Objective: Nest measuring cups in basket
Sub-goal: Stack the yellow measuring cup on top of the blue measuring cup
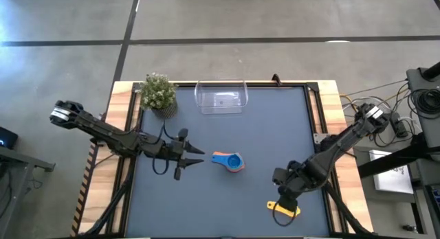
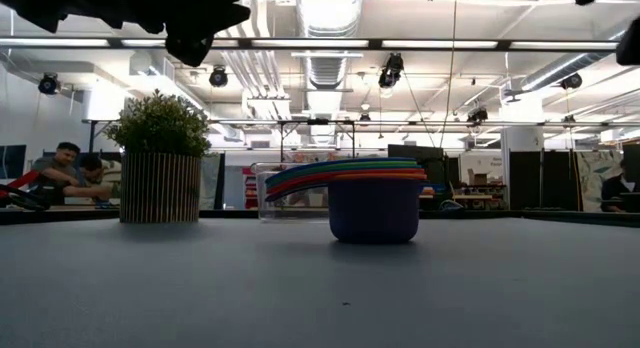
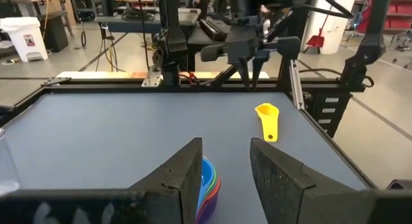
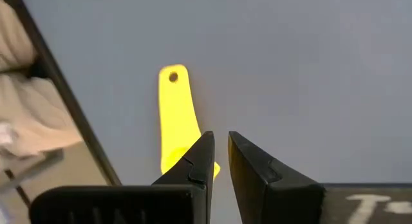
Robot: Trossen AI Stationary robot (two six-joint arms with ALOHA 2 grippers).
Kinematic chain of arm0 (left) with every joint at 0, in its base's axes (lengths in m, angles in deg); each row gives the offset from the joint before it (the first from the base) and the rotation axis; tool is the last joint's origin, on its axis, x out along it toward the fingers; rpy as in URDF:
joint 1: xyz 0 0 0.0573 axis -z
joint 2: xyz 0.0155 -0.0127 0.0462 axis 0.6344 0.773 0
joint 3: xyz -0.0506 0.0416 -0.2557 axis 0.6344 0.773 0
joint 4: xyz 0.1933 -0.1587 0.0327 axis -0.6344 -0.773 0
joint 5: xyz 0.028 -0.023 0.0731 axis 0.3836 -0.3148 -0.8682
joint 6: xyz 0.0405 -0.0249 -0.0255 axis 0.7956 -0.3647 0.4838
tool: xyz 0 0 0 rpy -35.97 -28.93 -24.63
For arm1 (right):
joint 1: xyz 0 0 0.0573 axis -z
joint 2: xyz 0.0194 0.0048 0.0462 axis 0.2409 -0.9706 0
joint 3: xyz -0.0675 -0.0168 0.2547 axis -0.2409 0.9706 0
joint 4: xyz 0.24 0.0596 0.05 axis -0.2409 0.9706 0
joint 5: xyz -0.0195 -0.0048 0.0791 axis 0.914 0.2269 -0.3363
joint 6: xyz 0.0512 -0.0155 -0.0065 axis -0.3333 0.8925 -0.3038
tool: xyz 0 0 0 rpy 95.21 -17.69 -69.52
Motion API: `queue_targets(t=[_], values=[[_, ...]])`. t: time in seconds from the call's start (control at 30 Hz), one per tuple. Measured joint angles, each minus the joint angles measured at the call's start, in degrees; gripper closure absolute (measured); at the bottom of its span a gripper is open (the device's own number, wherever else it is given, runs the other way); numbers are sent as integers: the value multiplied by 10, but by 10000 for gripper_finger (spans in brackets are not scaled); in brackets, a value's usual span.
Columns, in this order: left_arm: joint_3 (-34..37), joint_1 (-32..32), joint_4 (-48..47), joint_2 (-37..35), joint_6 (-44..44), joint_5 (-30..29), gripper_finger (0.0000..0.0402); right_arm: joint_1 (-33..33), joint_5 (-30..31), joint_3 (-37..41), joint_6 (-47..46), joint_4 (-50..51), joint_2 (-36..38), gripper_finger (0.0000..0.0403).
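A nested stack of measuring cups [image 1: 230,160] stands on its base at the middle of the table, its handles toward the table's left. It also shows in the low view [image 2: 372,203]. My left gripper [image 1: 196,156] is open and level just left of the stack, touching nothing. The stack [image 3: 209,182] shows in the gap between its fingers. The yellow cup [image 1: 283,209] lies alone on the table near the front right, and also shows in the right wrist view [image 4: 175,114]. My right gripper [image 1: 285,187] hangs above it, pointing down, open by a narrow gap. The clear basket [image 1: 221,98] stands at the far edge.
A potted green plant [image 1: 158,93] stands at the far left corner, next to the basket. The table has a raised dark frame [image 1: 313,115] around the mat. People sit beyond the table on the left in the low view [image 2: 65,173].
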Motion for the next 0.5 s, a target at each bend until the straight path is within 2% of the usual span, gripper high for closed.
queue_targets(t=[0.23, 0.5], values=[[0, 0, 0, 25, 0, 0, 288, -50, -8, 0, 0, -2, -53, 352], [-4, 0, 12, 42, 0, 0, 288, -90, -1, 0, -45, -3, -92, 257]])
